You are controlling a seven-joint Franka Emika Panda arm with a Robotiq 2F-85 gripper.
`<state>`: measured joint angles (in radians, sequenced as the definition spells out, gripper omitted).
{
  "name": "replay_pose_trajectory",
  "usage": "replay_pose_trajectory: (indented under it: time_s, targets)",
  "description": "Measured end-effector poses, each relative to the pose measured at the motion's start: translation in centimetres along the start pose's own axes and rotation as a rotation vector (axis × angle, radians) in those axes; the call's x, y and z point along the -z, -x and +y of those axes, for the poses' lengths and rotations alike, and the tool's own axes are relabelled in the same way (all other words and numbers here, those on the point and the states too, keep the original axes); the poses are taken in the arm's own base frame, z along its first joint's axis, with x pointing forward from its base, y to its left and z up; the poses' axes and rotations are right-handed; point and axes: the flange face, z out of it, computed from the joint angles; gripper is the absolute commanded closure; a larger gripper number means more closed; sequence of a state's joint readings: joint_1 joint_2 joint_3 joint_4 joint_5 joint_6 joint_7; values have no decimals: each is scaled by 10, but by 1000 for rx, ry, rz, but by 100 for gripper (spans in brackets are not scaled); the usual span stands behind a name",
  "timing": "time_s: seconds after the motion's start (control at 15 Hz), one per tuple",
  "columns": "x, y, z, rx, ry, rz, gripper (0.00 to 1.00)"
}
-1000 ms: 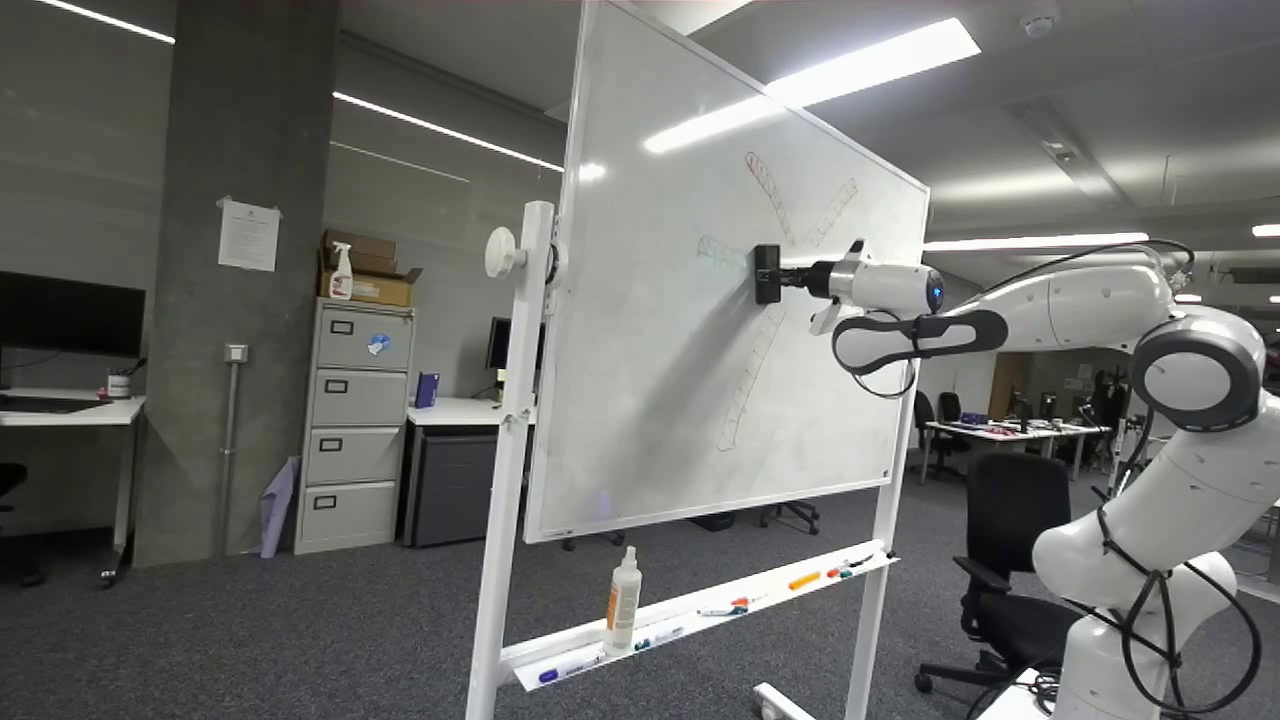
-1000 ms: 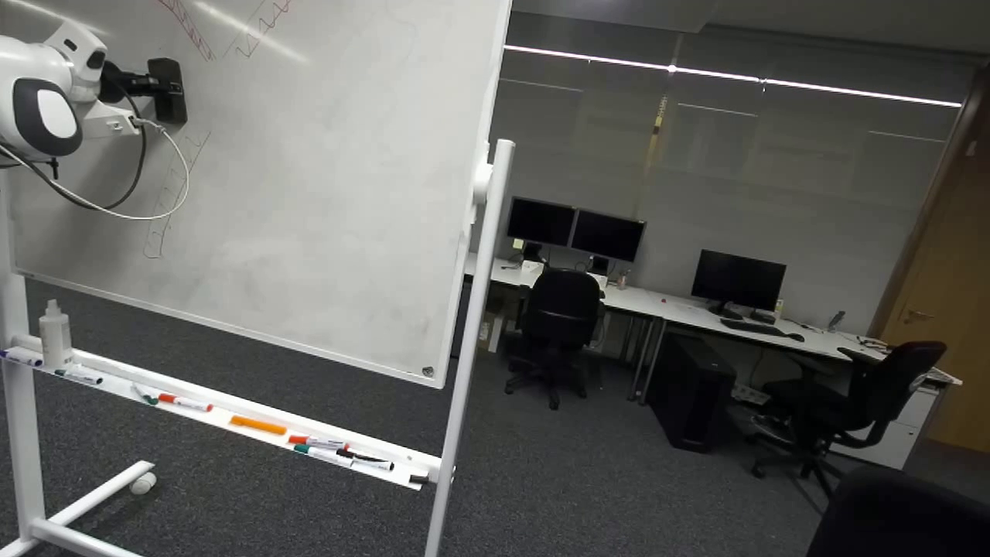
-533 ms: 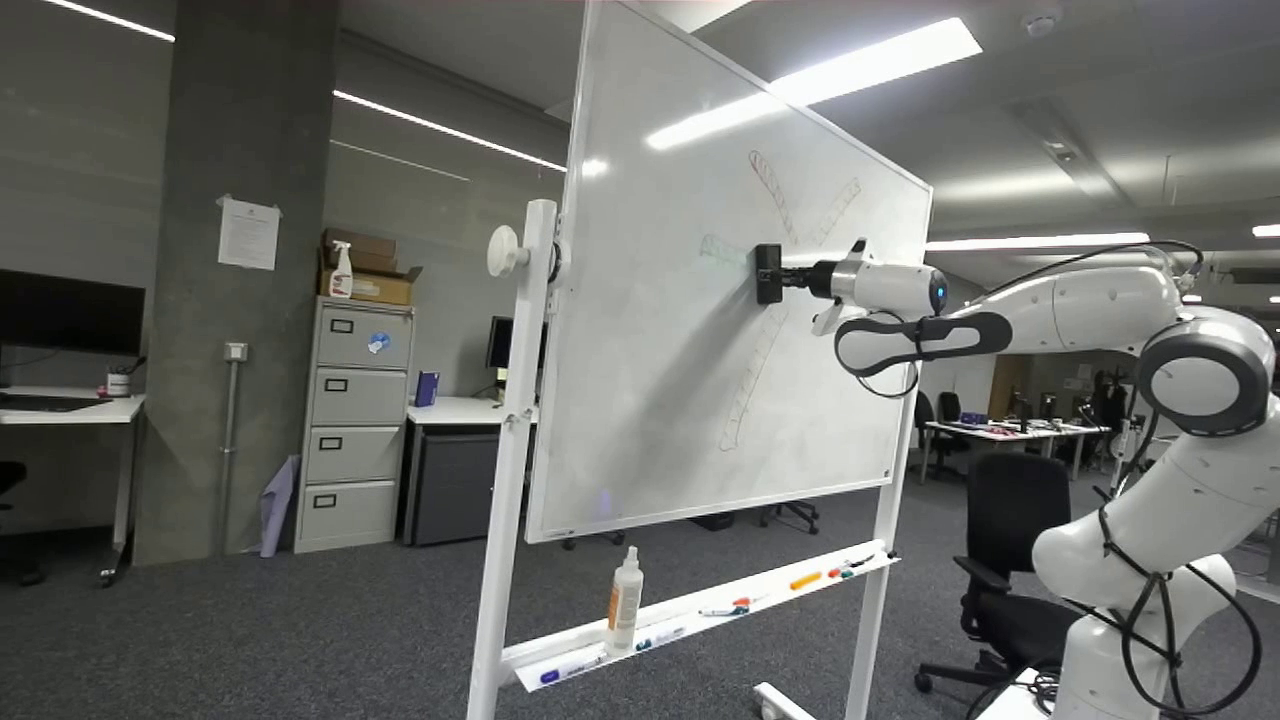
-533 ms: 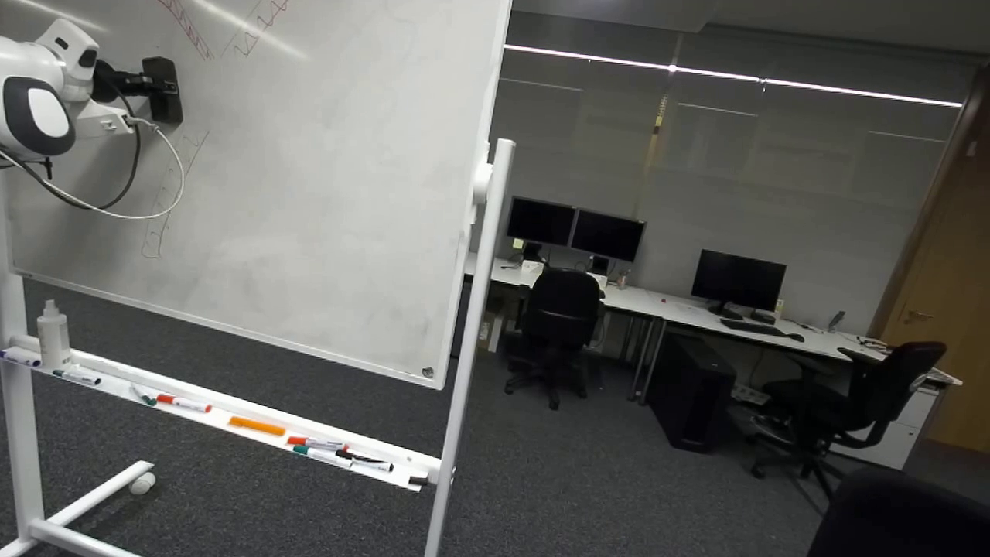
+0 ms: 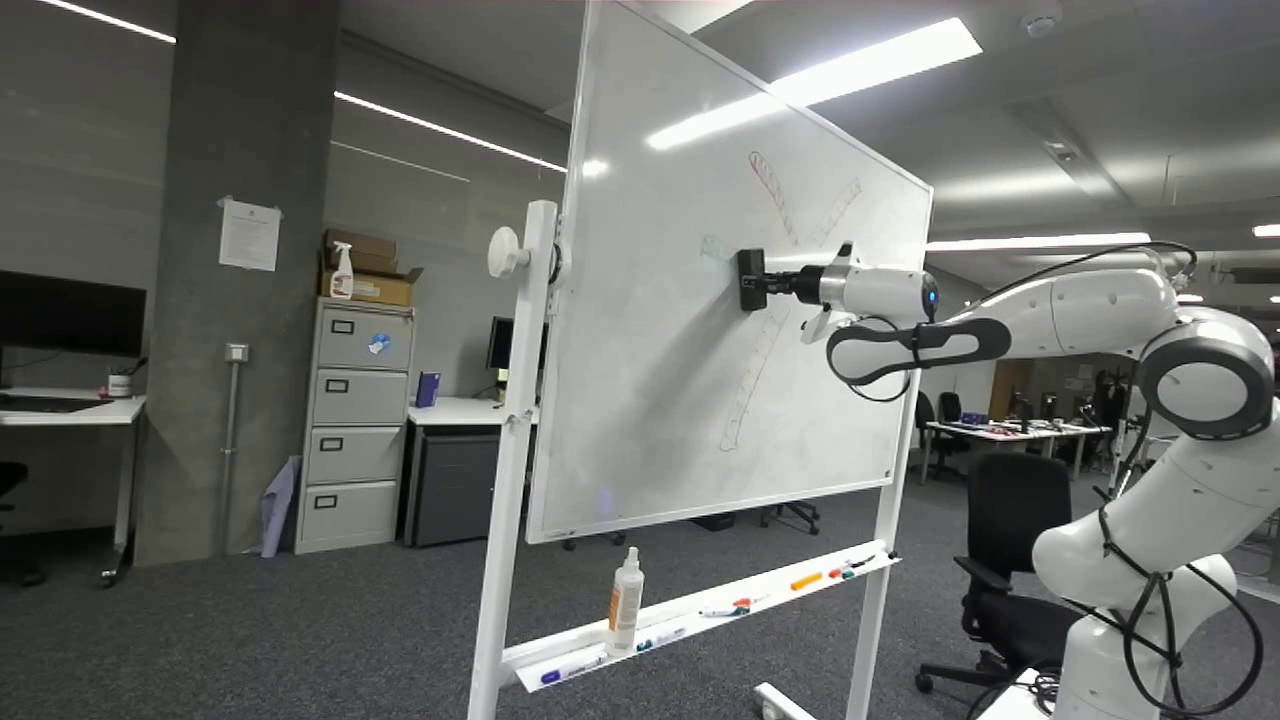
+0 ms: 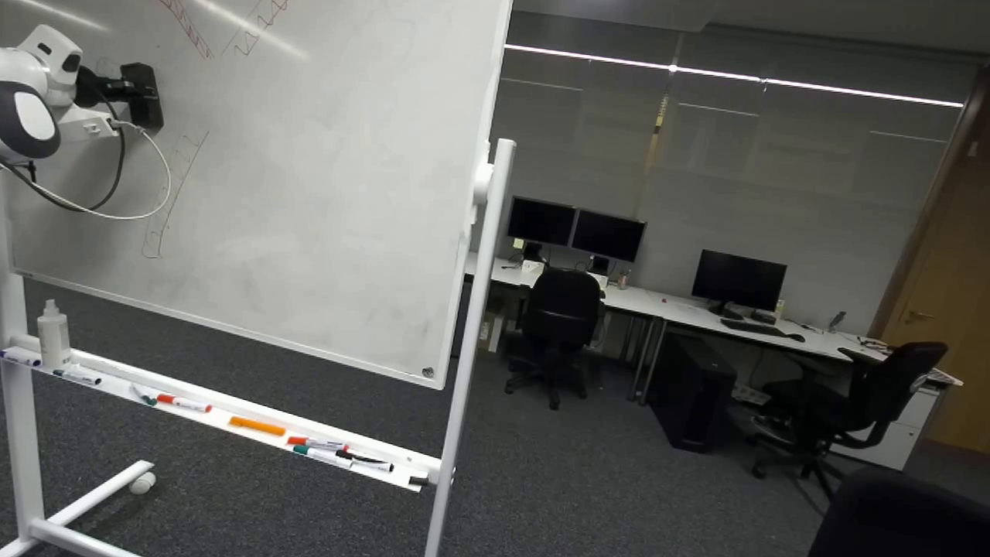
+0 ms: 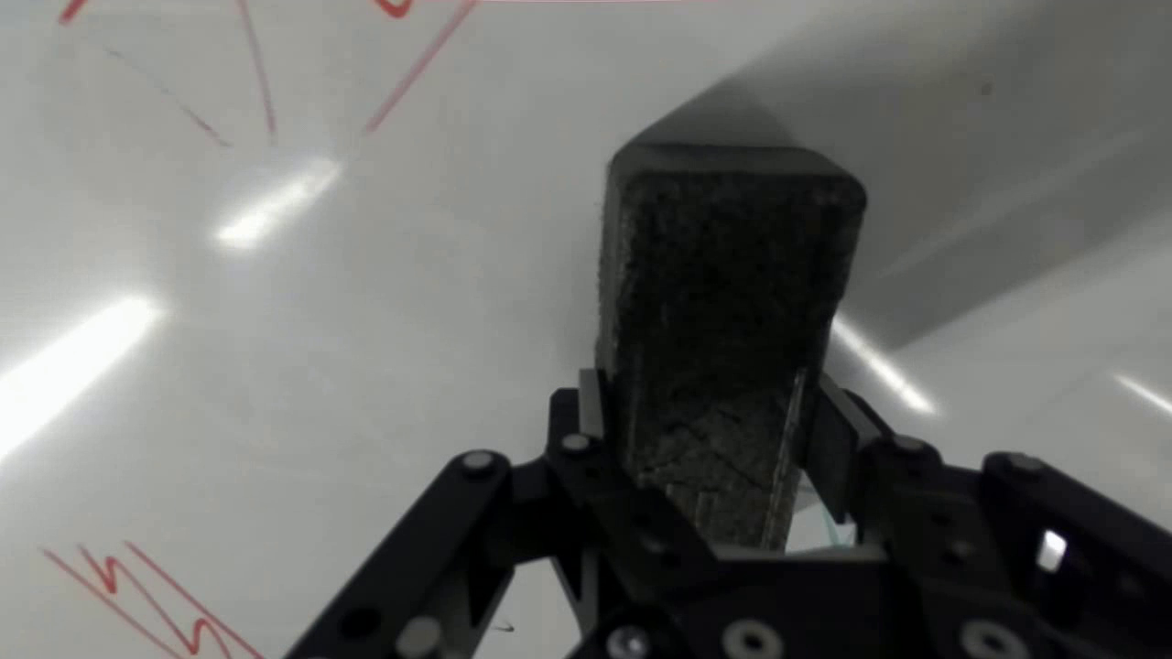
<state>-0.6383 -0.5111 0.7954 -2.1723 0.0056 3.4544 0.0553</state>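
Note:
My gripper (image 7: 712, 416) is shut on a black block-shaped eraser (image 7: 732, 293), one finger on either side. In both exterior views the eraser (image 5: 752, 280) is up against the large whiteboard (image 5: 650, 380), and whether its whole face touches cannot be seen. Just left of it in an exterior view is a faint teal drawn strip (image 5: 715, 246), partly covered by the eraser. Above are a red hatched strip (image 5: 768, 180) and a paler red one (image 5: 842, 208). A thin dark outlined strip (image 5: 745, 395) runs down below the eraser.
Under the board, a white tray (image 6: 371, 447) carries several markers, an orange stick (image 6: 257, 425) and a clear bottle (image 5: 625, 603). A black chair (image 5: 1020, 540) stands near the arm's base. A loose cable (image 6: 166, 182) hangs below the wrist.
The eraser and gripper have shifted left and slightly down across the board in both exterior views, covering more of the teal strip. The grip has not changed.

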Motion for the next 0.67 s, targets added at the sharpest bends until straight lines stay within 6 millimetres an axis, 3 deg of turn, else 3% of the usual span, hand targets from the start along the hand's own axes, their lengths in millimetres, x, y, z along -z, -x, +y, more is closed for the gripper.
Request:
replay_pose_trajectory:
  time_s: [0.33, 0.67]
  targets:
    - [-4, -7, -8, 51, -7, 13, 70]
    - [-5, -31, -4, 99, 8, 60, 70]
